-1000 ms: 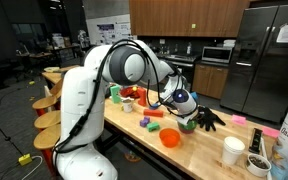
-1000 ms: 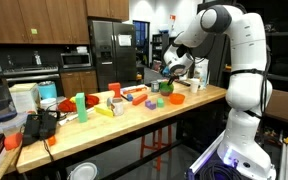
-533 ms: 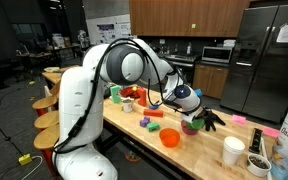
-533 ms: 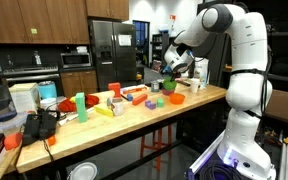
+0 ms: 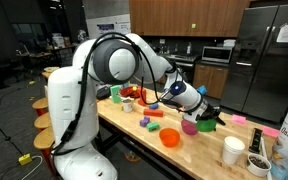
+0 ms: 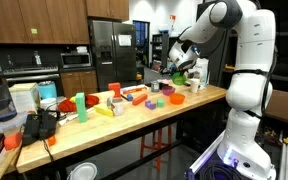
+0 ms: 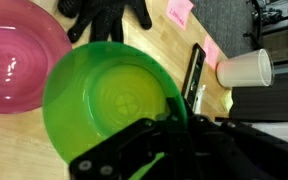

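Wrist view: my end effector (image 7: 182, 108) is clamped narrow on the rim of the green bowl (image 7: 109, 100), the jaws pinching the wall on the side nearest the camera. The bowl hangs out ahead of them, mouth tipped well over to one side. Being round, it has no long axis to note; what matters is that the grip sits at one edge, so the whole bowl lies forward of the fingers. It looks clear of the desk (image 7: 174, 55), since its outline overlaps both the pink bowl (image 7: 14, 62) to one side and the black glove (image 7: 102, 20) beyond its far rim. A white paper cup (image 7: 246, 68) stands well apart on the opposite side. In an exterior view the green bowl (image 5: 207, 125) sits just beside the pink bowl (image 5: 189, 128), over the glove. Change from a second ago: green then sat right at the pink bowl's spot with the glove uncovered. Now the arm has swung outward and carried the green bowl off sideways over the glove. The grip is unchanged throughout.
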Motion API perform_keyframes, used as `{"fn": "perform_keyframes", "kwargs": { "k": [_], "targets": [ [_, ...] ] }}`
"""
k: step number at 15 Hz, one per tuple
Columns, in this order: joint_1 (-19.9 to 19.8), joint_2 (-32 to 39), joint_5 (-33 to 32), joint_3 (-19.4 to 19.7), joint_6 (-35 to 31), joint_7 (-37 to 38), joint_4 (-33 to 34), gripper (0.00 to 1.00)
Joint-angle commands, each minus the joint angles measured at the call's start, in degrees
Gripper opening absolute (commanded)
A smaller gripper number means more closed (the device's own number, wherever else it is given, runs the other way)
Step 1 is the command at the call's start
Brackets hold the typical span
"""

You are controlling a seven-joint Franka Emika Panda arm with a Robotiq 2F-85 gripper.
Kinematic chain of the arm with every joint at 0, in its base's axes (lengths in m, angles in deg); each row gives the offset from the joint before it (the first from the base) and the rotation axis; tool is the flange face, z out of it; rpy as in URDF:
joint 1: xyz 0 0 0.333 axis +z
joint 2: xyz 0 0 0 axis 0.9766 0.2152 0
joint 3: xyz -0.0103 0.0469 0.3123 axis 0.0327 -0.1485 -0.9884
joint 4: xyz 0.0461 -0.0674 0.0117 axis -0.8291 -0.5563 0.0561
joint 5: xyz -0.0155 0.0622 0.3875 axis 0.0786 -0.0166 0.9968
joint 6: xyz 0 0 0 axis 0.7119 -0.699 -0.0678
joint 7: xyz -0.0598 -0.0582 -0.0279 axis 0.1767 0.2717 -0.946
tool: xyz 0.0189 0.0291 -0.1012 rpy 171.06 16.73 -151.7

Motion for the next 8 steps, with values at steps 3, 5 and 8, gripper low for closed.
{"fn": "perform_keyframes", "kwargs": {
  "k": [3,5,8],
  "targets": [
    [3.5,-5.6,7.5,7.0,-3.1,-11.5,-1.0,0.01],
    [4.9,-5.9,10.5,10.9,-3.0,-17.0,0.4,0.01],
    [5.5,-6.0,13.8,15.4,-2.6,-23.7,3.1,0.01]
  ]
}}
